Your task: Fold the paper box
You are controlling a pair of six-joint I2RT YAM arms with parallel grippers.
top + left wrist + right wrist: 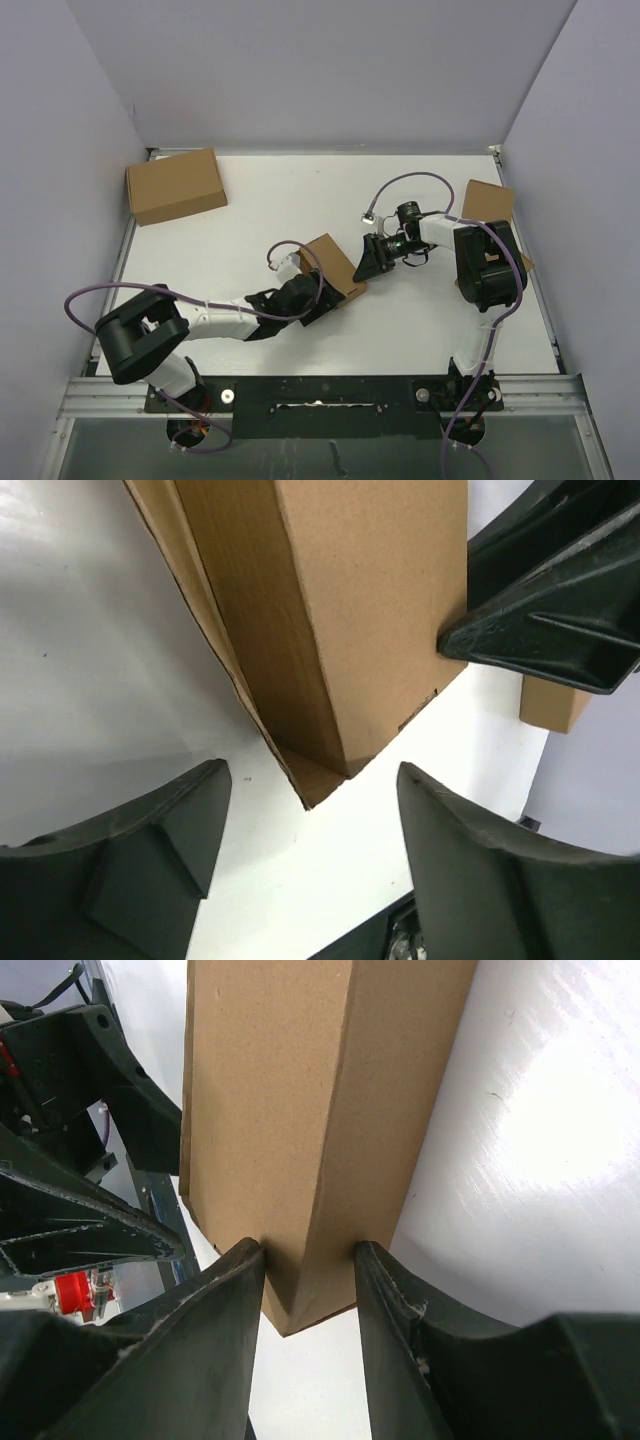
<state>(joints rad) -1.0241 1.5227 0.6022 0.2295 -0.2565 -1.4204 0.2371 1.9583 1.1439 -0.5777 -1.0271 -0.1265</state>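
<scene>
I've got the paper box (333,262) at table (250,200) ctr, right gripper (310,1252) pinching its right end, left gripper (310,775) w/ jaws apart, holding nothing, hovering just off the box's near-left corner.

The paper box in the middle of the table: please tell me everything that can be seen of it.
The paper box is plain brown cardboard, folded into a small oblong shape with sharp edges. It lies slantwise on the white table. The right gripper clamps one end. The left gripper stands open at the other corner of that end, where a loose flap edge juts out, apparently not touching it.
</scene>
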